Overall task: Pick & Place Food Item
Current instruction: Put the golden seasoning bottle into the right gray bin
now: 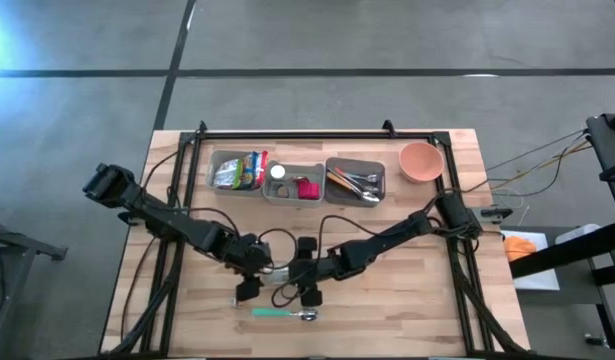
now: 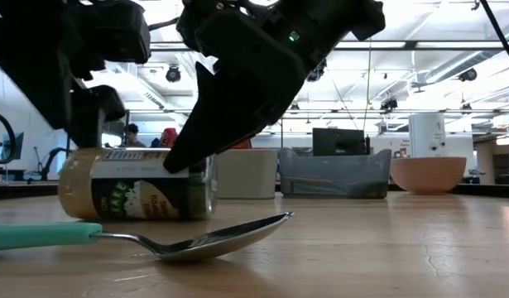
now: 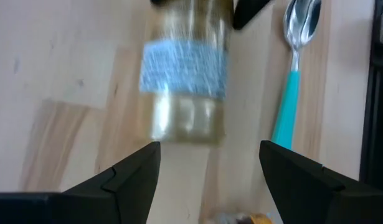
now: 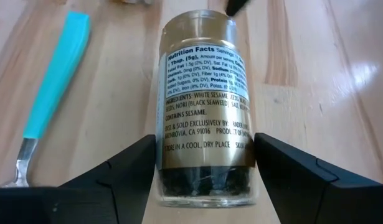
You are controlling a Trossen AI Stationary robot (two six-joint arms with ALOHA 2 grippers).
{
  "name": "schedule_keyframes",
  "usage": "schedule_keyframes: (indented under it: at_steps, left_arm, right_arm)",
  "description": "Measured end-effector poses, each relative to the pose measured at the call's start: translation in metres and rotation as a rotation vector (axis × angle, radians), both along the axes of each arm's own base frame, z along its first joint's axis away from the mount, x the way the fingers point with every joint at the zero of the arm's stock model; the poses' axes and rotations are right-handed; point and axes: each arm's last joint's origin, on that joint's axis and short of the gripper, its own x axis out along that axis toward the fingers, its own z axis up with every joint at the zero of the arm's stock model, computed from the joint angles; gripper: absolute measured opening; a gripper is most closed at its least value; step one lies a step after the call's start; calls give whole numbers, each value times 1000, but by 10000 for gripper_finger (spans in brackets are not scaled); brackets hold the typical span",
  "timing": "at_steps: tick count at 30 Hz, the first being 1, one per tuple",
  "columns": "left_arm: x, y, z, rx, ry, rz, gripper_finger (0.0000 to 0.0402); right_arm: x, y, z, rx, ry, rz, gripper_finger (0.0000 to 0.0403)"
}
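A jar of dark seasoning [image 4: 203, 106] with a gold label lies on its side on the wooden table [image 1: 407, 310], at the middle toward the near edge; the low view shows the jar [image 2: 134, 194] flat on the wood. My right gripper [image 4: 205, 140] is open. It slants down from the table's right, with a finger on either side of the jar's right end. My left gripper [image 3: 210, 146] comes from the left and is open. The jar [image 3: 185, 74] lies just beyond its fingertips. In the high view the two grippers [image 1: 249, 290] [image 1: 307, 294] face each other. My right gripper has its fingers [image 4: 138, 171] close against both sides of the jar's near end [image 4: 203, 186], where dark contents show through the glass. The fingers lie along the jar. Whether they touch it I cannot tell. The jar rests on the table.
A spoon [image 1: 282, 314] with a teal handle lies just nearer than the jar, bowl to the right [image 2: 213, 240]. Three grey bins [image 1: 294, 182] and a pink bowl [image 1: 421, 160] stand along the far side. A black frame [image 1: 317, 133] borders the table.
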Motion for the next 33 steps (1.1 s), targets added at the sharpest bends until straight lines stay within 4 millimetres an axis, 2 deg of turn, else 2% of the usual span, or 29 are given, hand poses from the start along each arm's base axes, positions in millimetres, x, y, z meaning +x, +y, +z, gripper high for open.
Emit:
schedule_keyframes:
  at_steps: [14, 27, 30, 33]
  left_arm:
    - [-6, -1, -3, -18, 73, -2, 276]
    - [-8, 0, -4, -25, 94, 28, 276]
    - [-7, 0, -4, -29, 96, 38, 276]
    - [-8, 0, -4, -29, 96, 38, 276]
  right_arm:
    - [-7, 0, -4, -1, 76, -34, 261]
    - [-13, 0, 3, -28, 205, -70, 260]
    - [-12, 1, 6, -36, 212, -73, 246]
    - [-12, 1, 9, -45, 216, -74, 214]
